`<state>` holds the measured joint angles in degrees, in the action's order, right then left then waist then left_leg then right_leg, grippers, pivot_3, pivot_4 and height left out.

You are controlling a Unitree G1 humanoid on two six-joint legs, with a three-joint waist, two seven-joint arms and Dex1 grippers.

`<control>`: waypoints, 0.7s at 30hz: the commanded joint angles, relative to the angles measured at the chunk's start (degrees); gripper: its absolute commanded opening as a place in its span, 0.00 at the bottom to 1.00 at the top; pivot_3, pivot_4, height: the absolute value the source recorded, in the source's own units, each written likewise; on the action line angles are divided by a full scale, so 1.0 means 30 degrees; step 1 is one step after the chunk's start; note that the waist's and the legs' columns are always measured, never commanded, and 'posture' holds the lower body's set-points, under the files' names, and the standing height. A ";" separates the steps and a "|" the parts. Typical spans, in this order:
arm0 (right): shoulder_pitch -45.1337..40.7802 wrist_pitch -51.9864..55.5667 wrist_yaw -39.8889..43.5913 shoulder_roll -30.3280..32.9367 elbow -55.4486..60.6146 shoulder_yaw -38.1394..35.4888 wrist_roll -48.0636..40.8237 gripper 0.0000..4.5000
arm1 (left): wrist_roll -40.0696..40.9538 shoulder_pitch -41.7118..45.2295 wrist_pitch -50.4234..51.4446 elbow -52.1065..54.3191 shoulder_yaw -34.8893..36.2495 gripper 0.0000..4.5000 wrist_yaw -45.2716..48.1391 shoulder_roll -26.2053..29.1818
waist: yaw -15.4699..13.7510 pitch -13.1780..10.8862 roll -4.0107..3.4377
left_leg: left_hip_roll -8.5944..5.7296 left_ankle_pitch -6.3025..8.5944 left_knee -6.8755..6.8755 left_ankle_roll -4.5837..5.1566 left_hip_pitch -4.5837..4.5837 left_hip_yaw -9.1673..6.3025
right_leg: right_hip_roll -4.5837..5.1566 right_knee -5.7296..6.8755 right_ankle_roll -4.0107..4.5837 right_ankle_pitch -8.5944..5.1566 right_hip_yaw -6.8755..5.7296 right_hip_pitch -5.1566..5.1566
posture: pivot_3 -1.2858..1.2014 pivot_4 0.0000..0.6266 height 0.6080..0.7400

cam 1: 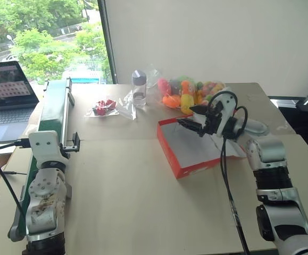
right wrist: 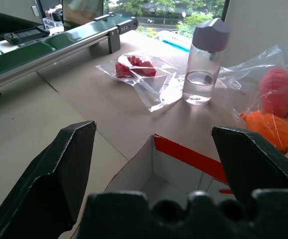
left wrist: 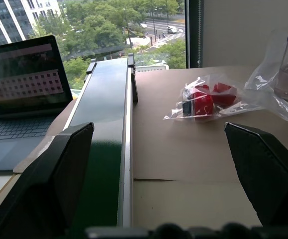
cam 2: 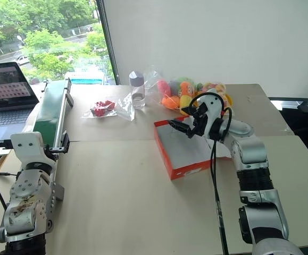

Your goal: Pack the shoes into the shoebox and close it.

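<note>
The shoebox (cam 1: 169, 151) lies open on the table right of centre, red outside and white inside, and its inside looks bare. My right gripper (cam 1: 188, 117) hovers over the box's far end, open and holding nothing; the right wrist view looks past its fingers (right wrist: 59, 169) down onto the box corner (right wrist: 188, 155). My left gripper (cam 1: 71, 143) is open too, held above the table's left side beside the green conveyor, far from the box. The shoes are out of view; a pale rounded shape (cam 1: 257, 127) behind my right wrist is part of my own arm.
A long green conveyor (cam 1: 52, 114) runs along the table's left edge, with a laptop (cam 1: 5, 98) beyond it. At the back stand a clear bottle (cam 1: 139, 87), a bag with red pieces (cam 1: 103, 106) and a bag of colourful toys (cam 1: 188, 93). A black cable hangs from my right arm.
</note>
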<state>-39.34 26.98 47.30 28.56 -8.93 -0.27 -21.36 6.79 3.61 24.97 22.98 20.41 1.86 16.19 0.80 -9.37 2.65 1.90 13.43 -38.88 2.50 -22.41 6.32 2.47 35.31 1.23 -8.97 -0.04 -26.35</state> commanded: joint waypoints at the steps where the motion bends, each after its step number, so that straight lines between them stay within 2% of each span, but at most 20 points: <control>1: -0.0099 -0.0049 0.0129 0.0254 0.0760 -0.0123 0.0069 0.98 | -0.0128 0.0174 -0.0860 0.0024 -0.0012 1.00 -0.0017 -0.0001 | -0.0001 0.0000 0.0000 | 0.0000 0.0001 0.0001 0.0001 -0.0001 0.0000 | 0.0000 -0.0003 -0.0001 0.0001 0.0000 0.0000 | 0.52 0.24 1.00; 4: 0.0000 -0.0070 0.0318 0.0416 0.0778 -0.0088 0.0144 0.98 | -0.0295 0.0322 -0.1347 -0.0410 -0.0304 1.00 0.0009 0.0010 | -0.0021 0.0000 0.0000 | 0.0001 0.0009 0.0013 0.0023 -0.0014 0.0000 | 0.0001 -0.0052 -0.0013 0.0009 -0.0004 0.0001 | 0.52 0.24 1.00; 13: -0.0338 -0.0214 0.0863 0.0038 0.0851 0.0145 -0.0046 0.98 | -0.1209 -0.0136 -0.1007 -0.0729 0.1294 1.00 -0.2140 -0.0054 | -0.0008 0.0000 0.0000 | 0.0012 0.0026 0.0038 0.0068 -0.0038 0.0002 | 0.0008 -0.0106 -0.0021 0.0016 -0.0019 -0.0003 | 0.52 0.24 1.00; 21: -0.1444 0.0499 0.1564 -0.1200 0.0997 0.0549 -0.0901 0.98 | -0.0479 -0.0311 -0.0808 -0.0417 0.1587 1.00 -0.2310 -0.0672 | -0.0023 0.0000 0.0000 | 0.0013 0.0046 0.0036 0.0031 -0.0040 0.0004 | 0.0019 -0.0103 -0.0019 0.0017 -0.0034 -0.0009 | 0.52 0.24 1.00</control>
<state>-41.15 28.01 51.23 25.38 -8.57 1.85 -21.88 4.86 2.24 22.74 19.64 24.76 -5.08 14.15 0.73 -9.37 2.65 1.94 13.57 -38.77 2.59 -22.53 6.33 2.53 35.01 1.17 -8.92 -0.15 -26.38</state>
